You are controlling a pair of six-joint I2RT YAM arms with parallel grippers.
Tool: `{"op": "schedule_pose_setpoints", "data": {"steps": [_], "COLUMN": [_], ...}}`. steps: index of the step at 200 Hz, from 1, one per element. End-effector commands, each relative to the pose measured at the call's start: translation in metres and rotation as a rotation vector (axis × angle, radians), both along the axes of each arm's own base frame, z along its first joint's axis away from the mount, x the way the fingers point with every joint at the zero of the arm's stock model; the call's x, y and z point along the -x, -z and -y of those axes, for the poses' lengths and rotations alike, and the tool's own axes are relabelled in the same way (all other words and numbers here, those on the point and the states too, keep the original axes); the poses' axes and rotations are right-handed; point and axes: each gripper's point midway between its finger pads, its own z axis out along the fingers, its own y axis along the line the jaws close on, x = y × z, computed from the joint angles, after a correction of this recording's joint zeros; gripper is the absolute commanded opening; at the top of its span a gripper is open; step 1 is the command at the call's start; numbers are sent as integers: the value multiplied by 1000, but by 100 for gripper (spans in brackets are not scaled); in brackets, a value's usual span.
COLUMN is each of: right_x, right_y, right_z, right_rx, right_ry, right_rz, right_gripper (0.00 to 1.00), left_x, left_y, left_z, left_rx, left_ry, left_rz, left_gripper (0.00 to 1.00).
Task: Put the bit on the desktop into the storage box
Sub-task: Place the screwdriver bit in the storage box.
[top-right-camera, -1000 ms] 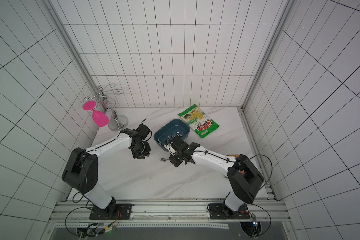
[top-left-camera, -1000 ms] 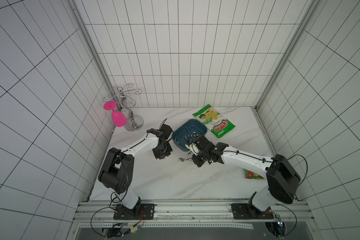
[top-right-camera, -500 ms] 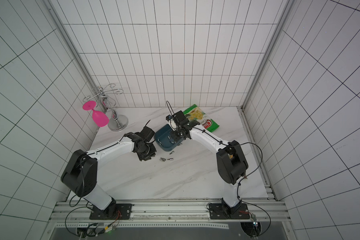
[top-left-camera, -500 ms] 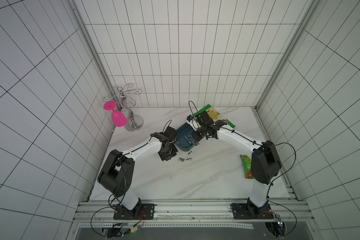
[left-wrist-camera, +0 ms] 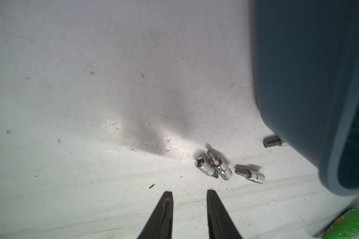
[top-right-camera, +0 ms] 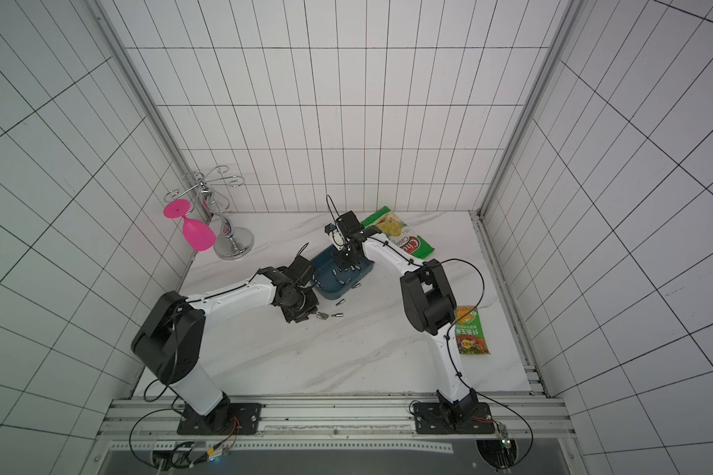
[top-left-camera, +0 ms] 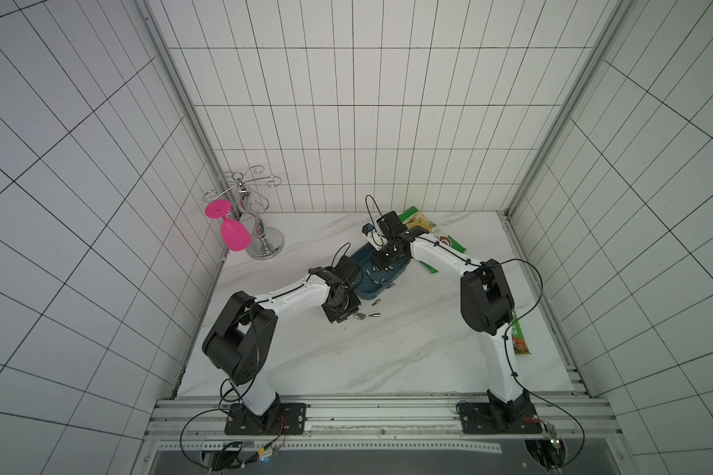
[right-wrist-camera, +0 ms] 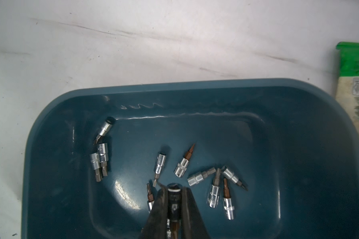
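Right wrist view: pinches a dark bit [right-wrist-camera: 174,198] with the right gripper [right-wrist-camera: 174,191] above the storage box [right-wrist-camera: 298,144], up from the desktop [right-wrist-camera: 133,51] a second ago. Holds left gripper [left-wrist-camera: 190,193] jaws slightly parted, empty, loose bits [top-left-camera: 373,315] at the box's 6 o'clock.

Dark teal storage box [right-wrist-camera: 298,144]; white tabletop [top-left-camera: 387,362] with grey veins; silver bits [right-wrist-camera: 160,165], some brown-tipped; pink goblet [top-left-camera: 233,234]; green chips bag [top-right-camera: 400,232].

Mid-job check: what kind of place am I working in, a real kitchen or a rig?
Most likely a staged test cell: tiled walls box in one marble-look desktop, and the left arm and right arm are bolted to an aluminium rail in front.
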Motion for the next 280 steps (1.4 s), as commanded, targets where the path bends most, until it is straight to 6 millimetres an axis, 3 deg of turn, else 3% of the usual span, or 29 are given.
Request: {"op": "schedule_pose_setpoints", "data": {"steps": [1,87,221,280], "right_x": [0,3,10,11], "right_y": [14,39,51,51], "right_z": [3,9,12,11], "right_rx": [25,70,106,104], "right_ry": [-10,25,17,13], "right_rz": [-59,-134,-197,-202], "right_gripper": [0,0,0,6], "left_x": [-2,-9,-5,1], "left_y": [5,14,28,31], "left_z": [8,20,24,23], "left_rx": [10,1,-30,-52], "left_ry": [7,24,47,57], "left_rz": [3,-3,-28,-44], "left_gripper": [32,32,32,29]}}
